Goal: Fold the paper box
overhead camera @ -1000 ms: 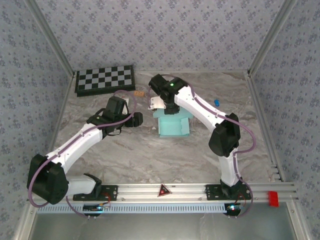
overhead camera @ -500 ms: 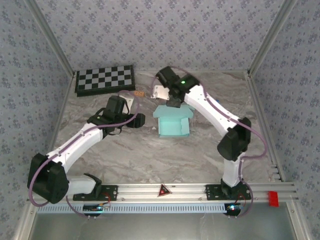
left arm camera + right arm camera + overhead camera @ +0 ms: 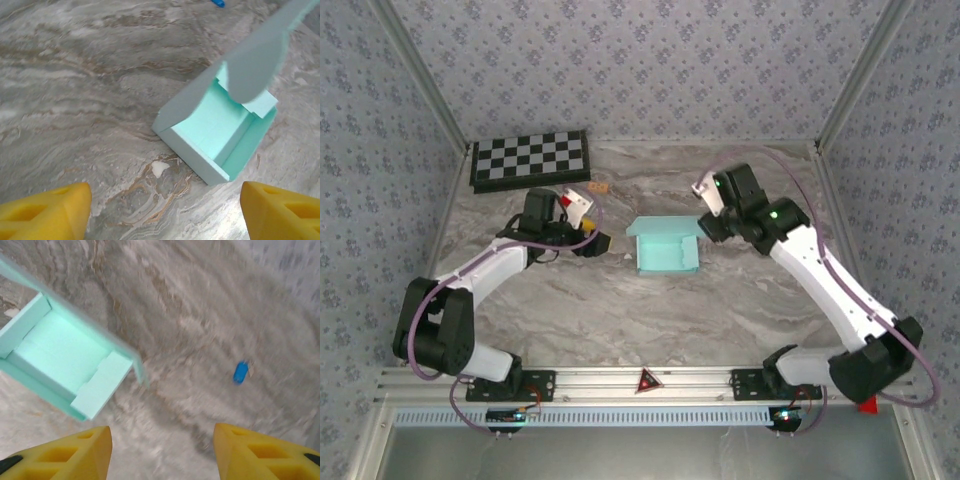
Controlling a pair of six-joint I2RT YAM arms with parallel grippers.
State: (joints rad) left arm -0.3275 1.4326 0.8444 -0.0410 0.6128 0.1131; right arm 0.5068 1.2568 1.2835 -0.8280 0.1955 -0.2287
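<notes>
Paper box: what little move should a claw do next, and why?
Probably bring the right claw over the paper box and press its raised lid down. The box sits open on the table with the lid up, and the claw is open, empty and apart from it.

Tally by kind
One paper box, ahead of left gripper fingers; one blue piece, beyond right gripper fingers; one checkerboard; two grippers.

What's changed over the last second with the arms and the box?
The right gripper opened, left the far edge of the paper box and swung away right, empty. The left gripper stayed open beside the box's left, its elbow pulled back. The box stayed put, lid open.
</notes>
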